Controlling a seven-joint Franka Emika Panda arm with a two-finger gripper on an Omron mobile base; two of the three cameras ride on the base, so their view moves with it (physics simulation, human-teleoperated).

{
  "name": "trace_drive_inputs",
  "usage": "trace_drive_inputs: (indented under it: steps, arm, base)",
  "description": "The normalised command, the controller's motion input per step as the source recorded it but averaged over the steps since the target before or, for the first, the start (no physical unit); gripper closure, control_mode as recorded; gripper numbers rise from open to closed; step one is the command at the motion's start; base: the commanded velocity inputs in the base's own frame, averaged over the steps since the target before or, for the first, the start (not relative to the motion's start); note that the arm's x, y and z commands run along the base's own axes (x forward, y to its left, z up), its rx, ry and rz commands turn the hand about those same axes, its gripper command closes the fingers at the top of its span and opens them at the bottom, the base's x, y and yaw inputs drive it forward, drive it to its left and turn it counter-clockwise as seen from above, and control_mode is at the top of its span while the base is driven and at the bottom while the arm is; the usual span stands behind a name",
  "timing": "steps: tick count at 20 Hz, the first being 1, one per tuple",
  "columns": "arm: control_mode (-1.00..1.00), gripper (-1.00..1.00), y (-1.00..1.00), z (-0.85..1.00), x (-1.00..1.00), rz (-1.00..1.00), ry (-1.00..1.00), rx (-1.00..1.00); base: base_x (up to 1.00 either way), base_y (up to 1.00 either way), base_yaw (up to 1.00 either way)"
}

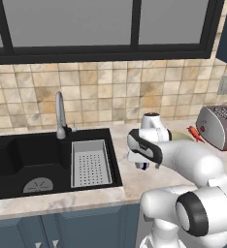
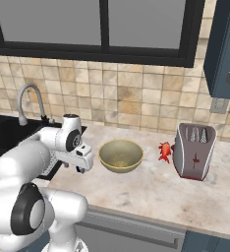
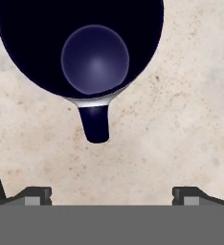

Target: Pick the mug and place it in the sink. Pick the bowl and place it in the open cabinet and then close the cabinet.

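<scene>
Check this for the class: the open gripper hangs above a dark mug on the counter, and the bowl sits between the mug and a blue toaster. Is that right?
One detail is wrong: the toaster is red and silver, not blue, as the right base view shows. The rest holds: the gripper is open above the dark mug on the counter, and the bowl sits between mug and toaster.

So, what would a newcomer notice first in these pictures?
In the hand view, the dark mug stands upright on the pale counter, its handle pointing toward the open gripper. In the right base view, the bowl sits between the arm and the toaster.
</scene>
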Motion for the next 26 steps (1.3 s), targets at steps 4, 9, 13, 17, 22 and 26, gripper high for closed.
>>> trace_drive_inputs:
  steps: [4, 9, 13, 17, 22, 26]
  arm:
    - [-1.00, -1.00, 0.00, -0.08, 0.14, 0.00, 0.00, -0.01]
    - [-1.00, -1.00, 0.00, 0.00, 0.17, 0.00, -0.01, -0.01]
    - [-1.00, -1.00, 0.00, 0.00, 0.08, 0.00, 0.00, 0.00]
    - [-1.00, -1.00, 0.00, 0.00, 0.09, 0.00, 0.00, 0.00]
    - [-1.00, -1.00, 0.00, 0.00, 0.12, 0.00, 0.00, 0.00]
    - [-1.00, -1.00, 0.00, -0.02, 0.10, 0.00, 0.00, 0.00]
  base:
    - [0.00, 0.00, 0.00]
    - [0.00, 0.00, 0.00]
    - [0.00, 0.00, 0.00]
    - [0.00, 0.00, 0.00]
    - [0.00, 0.00, 0.00]
    - [0.00, 0.00, 0.00]
